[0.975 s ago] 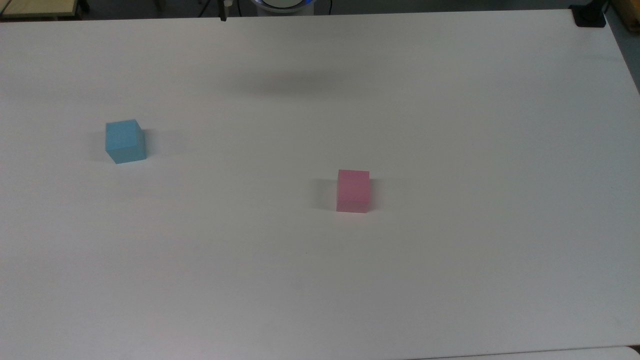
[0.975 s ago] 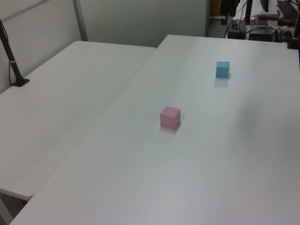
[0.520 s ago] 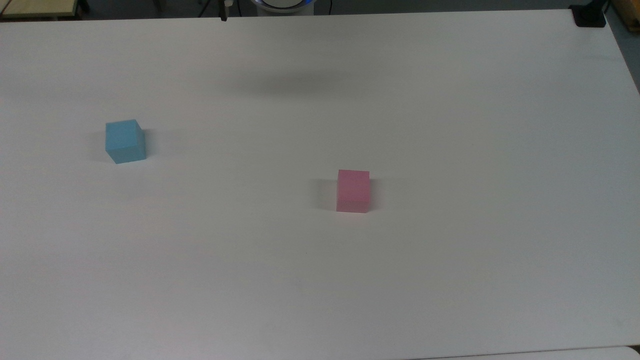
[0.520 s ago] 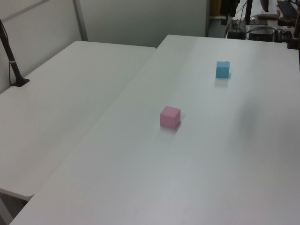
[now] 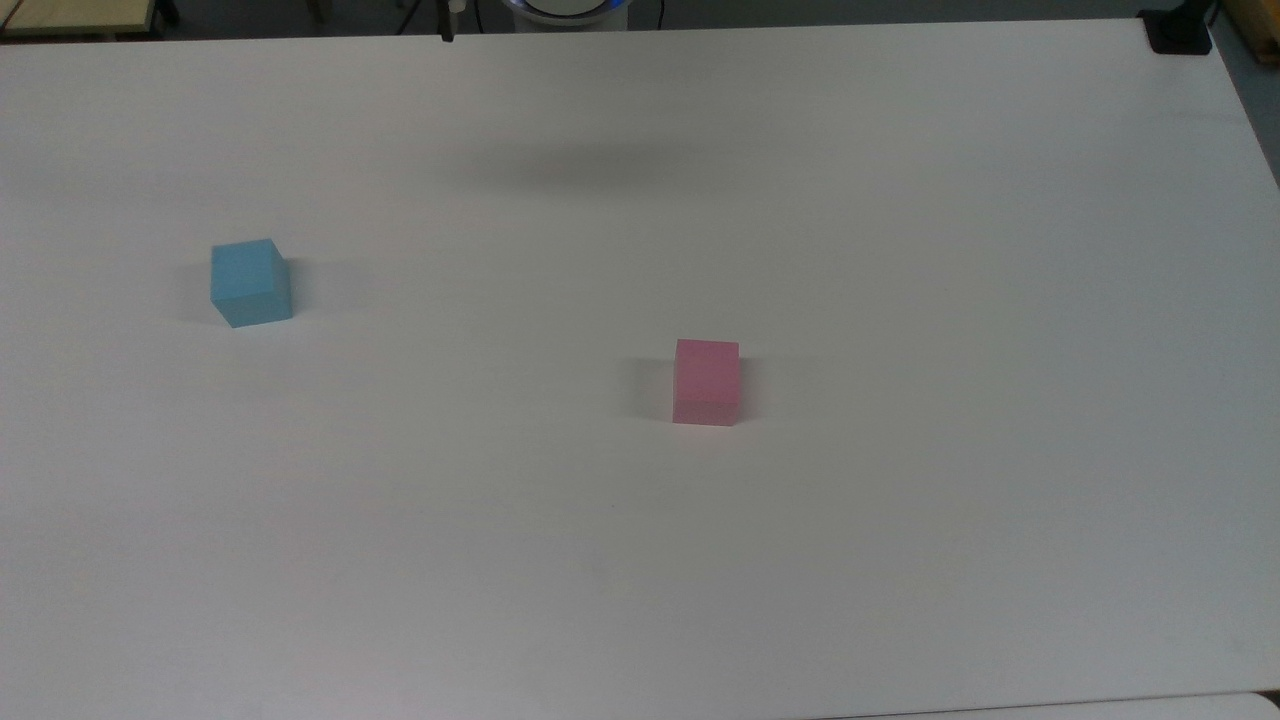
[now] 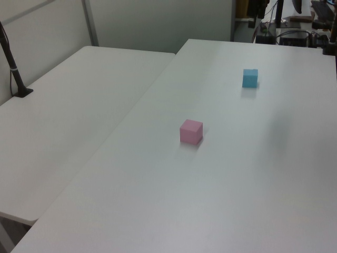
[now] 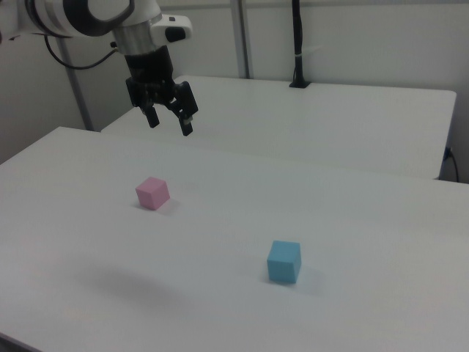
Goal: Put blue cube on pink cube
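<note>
The blue cube (image 5: 250, 282) rests on the white table at the top view's left; I also see the blue cube (image 6: 250, 78) far back in the left view and the blue cube (image 7: 283, 262) near the front in the right view. The pink cube (image 5: 706, 381) sits alone near the table's middle, apart from it, and appears as the pink cube (image 6: 191, 132) and the pink cube (image 7: 152, 193) in the other views. In the right view my gripper (image 7: 171, 125) hangs open high above the table, up and behind the pink cube, holding nothing.
The white table (image 5: 900, 250) is bare around both cubes. A second white table (image 6: 68, 116) adjoins it on the left view's left, with a black post (image 6: 13, 68) clamped at its edge. A black clamp (image 5: 1178, 30) sits at the top view's upper right corner.
</note>
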Controlling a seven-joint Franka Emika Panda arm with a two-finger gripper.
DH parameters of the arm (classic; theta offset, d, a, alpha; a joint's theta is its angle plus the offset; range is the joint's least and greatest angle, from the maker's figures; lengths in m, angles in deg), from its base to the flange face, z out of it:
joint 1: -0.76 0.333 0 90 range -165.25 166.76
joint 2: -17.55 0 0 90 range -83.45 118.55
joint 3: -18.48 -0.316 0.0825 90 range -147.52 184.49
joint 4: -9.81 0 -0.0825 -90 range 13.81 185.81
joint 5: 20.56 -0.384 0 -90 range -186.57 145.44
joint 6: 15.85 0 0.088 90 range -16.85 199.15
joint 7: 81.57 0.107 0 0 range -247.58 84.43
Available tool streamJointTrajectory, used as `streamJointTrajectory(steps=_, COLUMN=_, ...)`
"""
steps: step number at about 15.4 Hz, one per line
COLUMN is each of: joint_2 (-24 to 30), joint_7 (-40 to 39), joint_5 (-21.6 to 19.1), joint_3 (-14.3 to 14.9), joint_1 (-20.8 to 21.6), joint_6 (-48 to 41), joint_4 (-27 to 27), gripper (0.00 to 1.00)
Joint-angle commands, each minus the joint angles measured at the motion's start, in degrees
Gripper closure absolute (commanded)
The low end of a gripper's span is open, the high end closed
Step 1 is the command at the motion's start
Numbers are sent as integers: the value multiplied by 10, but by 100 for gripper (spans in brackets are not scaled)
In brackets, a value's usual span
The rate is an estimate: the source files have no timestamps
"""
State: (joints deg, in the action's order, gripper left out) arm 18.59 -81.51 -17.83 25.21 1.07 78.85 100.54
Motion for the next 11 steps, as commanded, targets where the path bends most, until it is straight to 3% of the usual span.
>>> streamJointTrajectory(steps=1, joint_2=5, joint_7=-9, joint_5=-9, joint_3=9, joint_1=7, joint_6=-14, joint_4=-5, gripper=0)
streamJointTrajectory(steps=11, joint_2=5, joint_7=-6, joint_5=-10, joint_3=8, joint_1=10, joint_6=-40, joint_4=-7, gripper=0)
